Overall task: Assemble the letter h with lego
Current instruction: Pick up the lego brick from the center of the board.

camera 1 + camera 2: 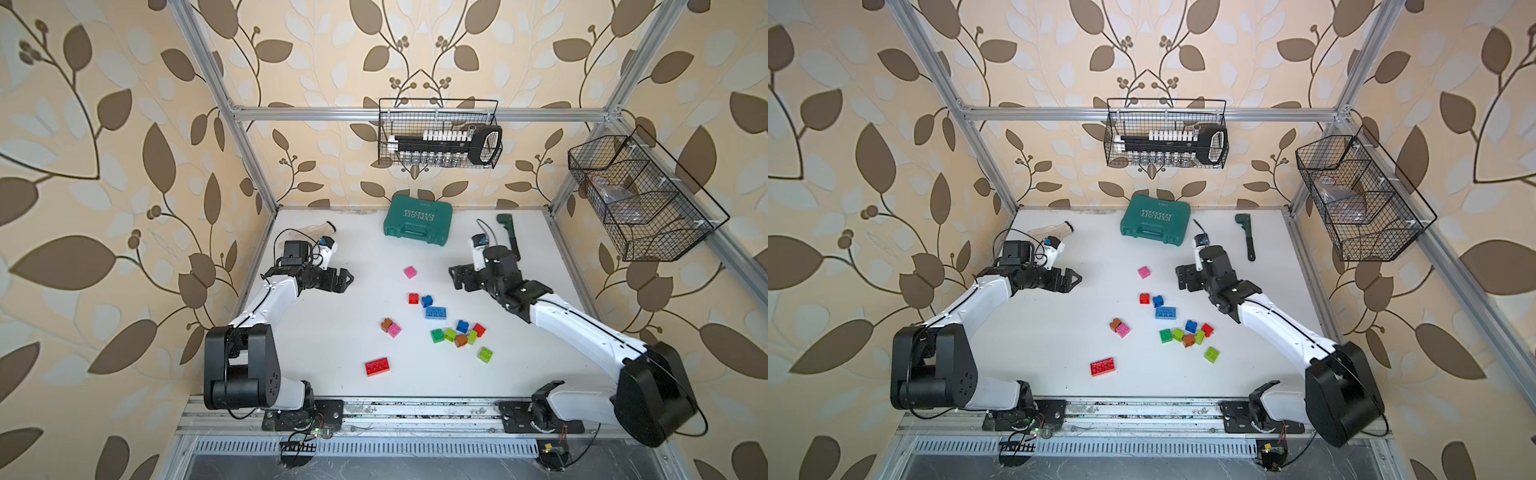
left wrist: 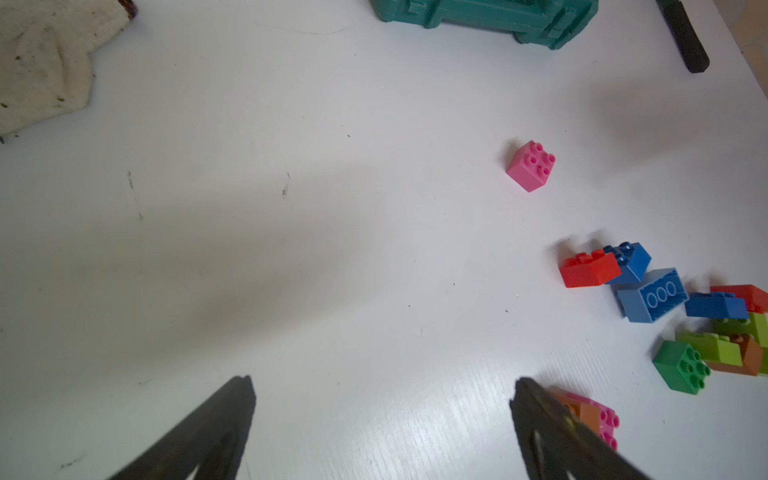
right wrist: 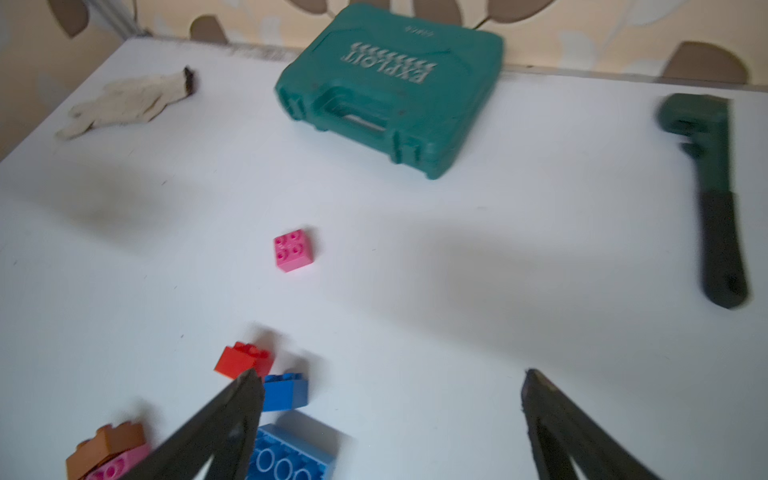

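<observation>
Reach favours your right gripper [image 1: 455, 277]: the pink brick [image 1: 410, 272] lies ahead of its jaws, farther from the left gripper [image 1: 348, 280]; both pairs stand spread, empty.

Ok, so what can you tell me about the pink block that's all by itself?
The lone pink brick is a small square block of shiny plastic with four round studs on top. It sits upright, studs up, flat on the white table, turned a little askew. Nothing touches it: it lies alone, apart from the other bricks, between them and the teal case at the back.
</observation>
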You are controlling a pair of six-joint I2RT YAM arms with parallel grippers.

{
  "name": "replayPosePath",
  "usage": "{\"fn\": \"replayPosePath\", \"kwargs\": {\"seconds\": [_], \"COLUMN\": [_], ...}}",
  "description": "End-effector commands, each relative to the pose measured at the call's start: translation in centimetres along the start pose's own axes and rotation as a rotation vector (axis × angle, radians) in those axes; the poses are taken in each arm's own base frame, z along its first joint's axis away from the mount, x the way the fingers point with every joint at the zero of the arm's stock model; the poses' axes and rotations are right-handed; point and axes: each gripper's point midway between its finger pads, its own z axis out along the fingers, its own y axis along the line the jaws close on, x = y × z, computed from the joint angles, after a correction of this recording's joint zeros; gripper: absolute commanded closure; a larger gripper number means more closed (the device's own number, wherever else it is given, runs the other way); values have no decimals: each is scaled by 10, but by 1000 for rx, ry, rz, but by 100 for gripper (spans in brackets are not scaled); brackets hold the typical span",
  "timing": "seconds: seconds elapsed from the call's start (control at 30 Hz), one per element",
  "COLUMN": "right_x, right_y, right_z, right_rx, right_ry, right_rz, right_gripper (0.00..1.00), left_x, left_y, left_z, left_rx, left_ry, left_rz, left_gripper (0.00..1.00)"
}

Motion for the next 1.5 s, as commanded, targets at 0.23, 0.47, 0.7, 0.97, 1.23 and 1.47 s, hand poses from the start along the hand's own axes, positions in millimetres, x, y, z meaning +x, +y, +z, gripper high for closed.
{"fn": "replayPosePath", "kwargs": {"seconds": [0.23, 0.47, 0.7, 0.97, 1.23, 1.47], "right_x": [0, 11, 31, 29, 14, 28], "right_y": [67, 68, 65, 57, 47, 8], "right_z": [95, 143, 165, 186, 164, 108], "right_rx": [-116, -62, -26, 46, 114, 263], "right_ry": [188, 283, 353, 371, 328, 297], "right_rz": [-79, -86, -98, -111, -18, 158], "right_gripper": [13, 23, 34, 53, 69, 69], "left_x": [-6, -2, 6, 9, 9, 10], "left_y": [3, 8, 11, 12, 12, 10], "left_z": [-14, -14, -4, 0, 0, 3], "left_rx": [48, 32, 44, 55, 64, 85], "left_ry": [-12, 13, 57, 79, 88, 103], "left_rz": [-17, -14, -36, -46, -46, -55], "left_gripper": [1, 1, 1, 1, 1, 1]}}
